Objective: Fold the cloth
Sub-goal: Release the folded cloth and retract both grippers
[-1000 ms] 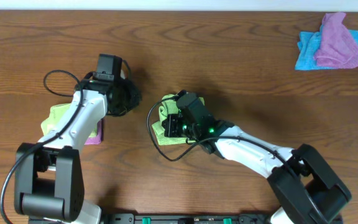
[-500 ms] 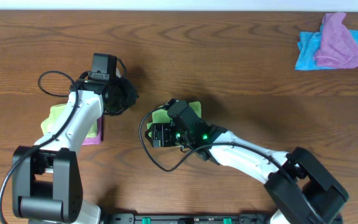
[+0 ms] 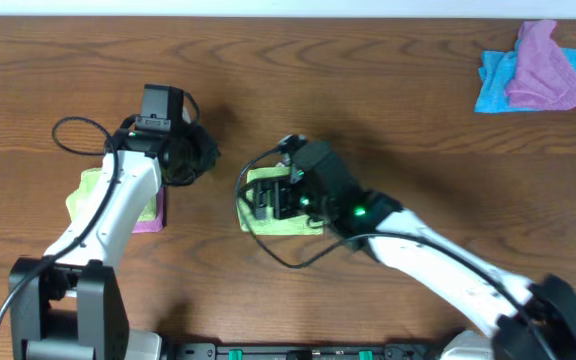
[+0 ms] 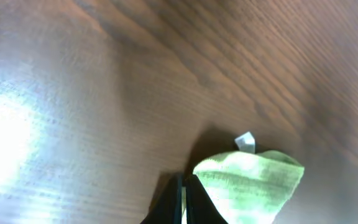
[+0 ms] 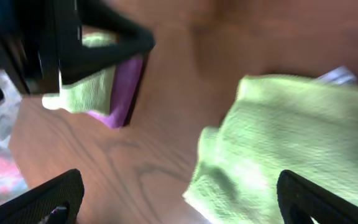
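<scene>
The cloth (image 3: 286,222) is lime-green and lies folded into a flat rectangle at the table's middle. Its small white tag (image 5: 337,76) shows at the far edge in the right wrist view. My right gripper (image 3: 266,200) hovers over the cloth's left part, and its fingers (image 5: 328,193) stand wide apart with nothing between them. The right wrist view has the cloth (image 5: 291,137) spread below, on the right. My left gripper (image 3: 190,160) is to the left of the cloth and apart from it. In the left wrist view, its fingers (image 4: 174,202) are pressed together and hold nothing, with the cloth (image 4: 247,180) beyond them.
A second lime-green cloth (image 3: 86,190) lies on a purple cloth (image 3: 152,216) under the left arm. A blue cloth (image 3: 490,88) and a purple cloth (image 3: 543,70) are heaped at the far right corner. A black cable (image 3: 68,130) loops beside the left arm.
My right gripper has opened and let go of the cloth, which now lies flat and folded. The left arm has drifted slightly left.
</scene>
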`<action>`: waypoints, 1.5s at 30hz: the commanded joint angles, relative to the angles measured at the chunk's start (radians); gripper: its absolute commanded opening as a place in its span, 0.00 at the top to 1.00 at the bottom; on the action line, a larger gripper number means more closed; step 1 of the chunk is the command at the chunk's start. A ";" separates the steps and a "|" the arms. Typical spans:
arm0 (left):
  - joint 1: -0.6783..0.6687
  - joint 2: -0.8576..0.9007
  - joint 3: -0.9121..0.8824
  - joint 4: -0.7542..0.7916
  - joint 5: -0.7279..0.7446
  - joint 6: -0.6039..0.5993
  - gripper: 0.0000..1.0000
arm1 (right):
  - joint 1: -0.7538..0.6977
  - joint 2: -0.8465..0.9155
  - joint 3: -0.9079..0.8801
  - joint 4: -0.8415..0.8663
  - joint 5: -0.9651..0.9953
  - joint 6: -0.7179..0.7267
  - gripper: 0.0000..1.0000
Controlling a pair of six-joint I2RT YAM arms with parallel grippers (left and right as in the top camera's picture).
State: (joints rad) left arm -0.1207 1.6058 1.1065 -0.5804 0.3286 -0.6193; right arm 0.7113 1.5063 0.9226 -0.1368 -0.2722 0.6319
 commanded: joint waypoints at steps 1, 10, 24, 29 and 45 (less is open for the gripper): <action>0.004 -0.039 0.028 -0.027 -0.026 0.022 0.94 | -0.069 -0.100 0.018 -0.063 0.046 -0.156 0.01; 0.002 -0.191 0.028 -0.107 -0.078 0.037 0.94 | -0.301 -0.446 0.017 -0.491 0.190 -0.343 0.01; 0.002 -0.375 0.028 -0.230 -0.077 0.013 0.94 | -0.478 -1.055 -0.193 -0.806 0.311 -0.283 0.01; -0.008 -0.407 0.028 -0.266 -0.073 0.002 0.94 | -0.482 -1.254 -0.275 -0.850 0.363 -0.196 0.01; -0.024 -0.612 0.017 -0.427 -0.078 -0.137 0.94 | -0.482 -1.303 -0.289 -0.848 0.612 -0.120 0.01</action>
State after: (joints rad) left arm -0.1421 1.0199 1.1099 -0.9905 0.2615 -0.7052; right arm 0.2447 0.2077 0.6437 -0.9833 0.3042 0.4934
